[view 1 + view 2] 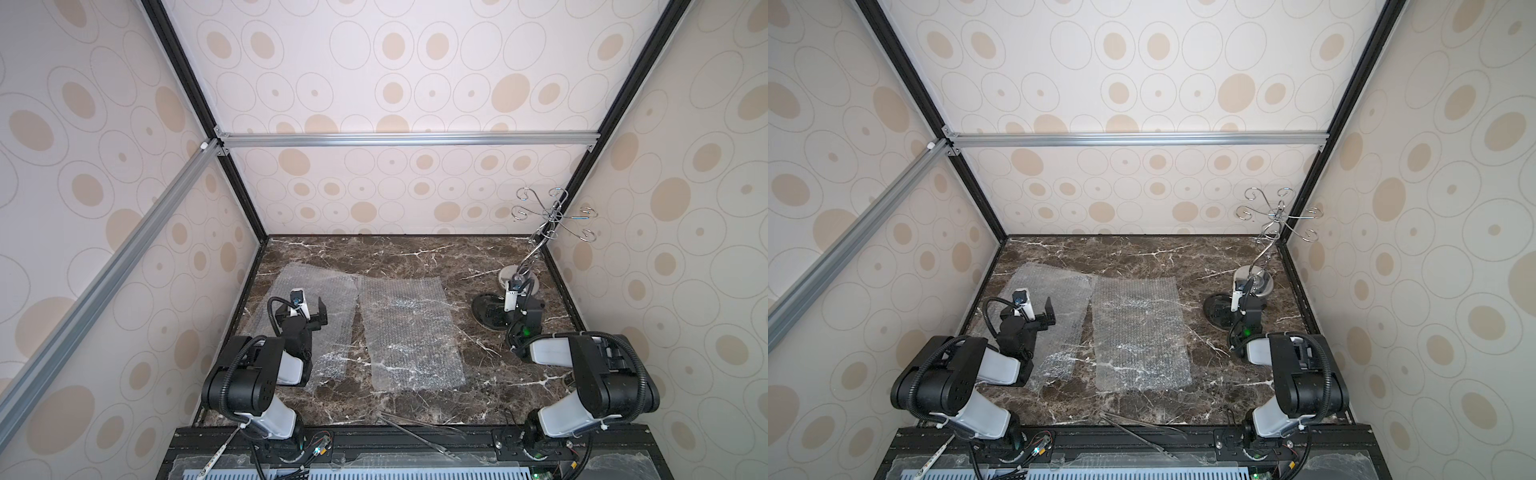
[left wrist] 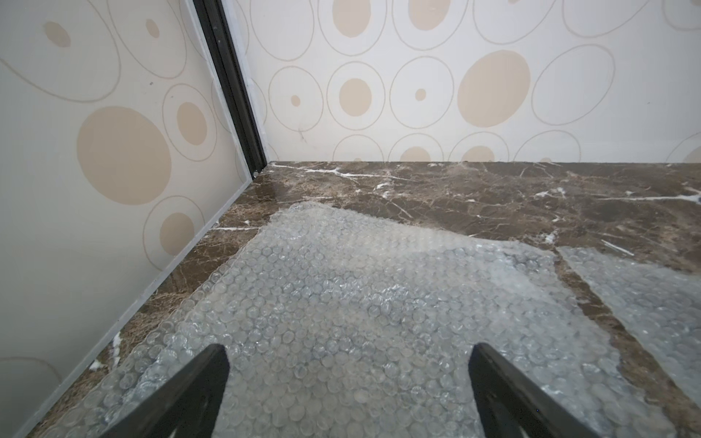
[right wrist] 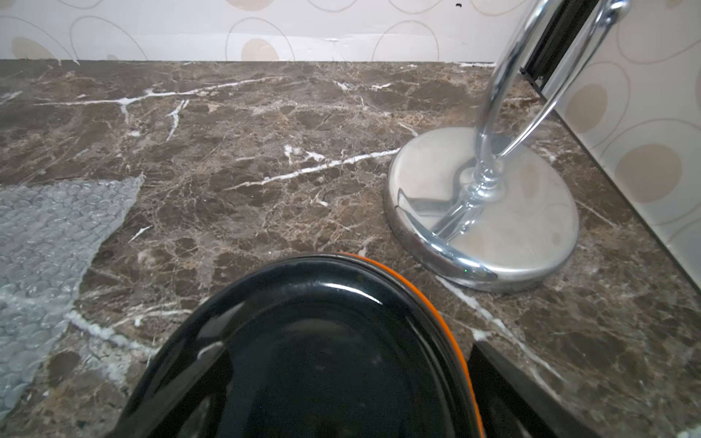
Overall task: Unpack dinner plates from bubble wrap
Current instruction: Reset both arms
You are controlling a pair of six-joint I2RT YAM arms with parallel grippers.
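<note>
Our left gripper (image 2: 349, 349) gapes empty over bubble wrap (image 2: 341, 288); our right gripper (image 3: 349, 356) gapes empty above the black plate (image 3: 303, 295).

left arm (image 1: 249, 374): elbow folded, reaching forward
left gripper (image 2: 349, 356): nearly level, fingers wide apart, empty
right arm (image 1: 582, 361): elbow bent, reaching forward
right gripper (image 1: 513, 311): fingers wide apart

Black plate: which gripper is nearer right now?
Right. The right gripper sits directly above the black plate, jaws open; the left gripper is across the table, over bubble wrap.
</note>
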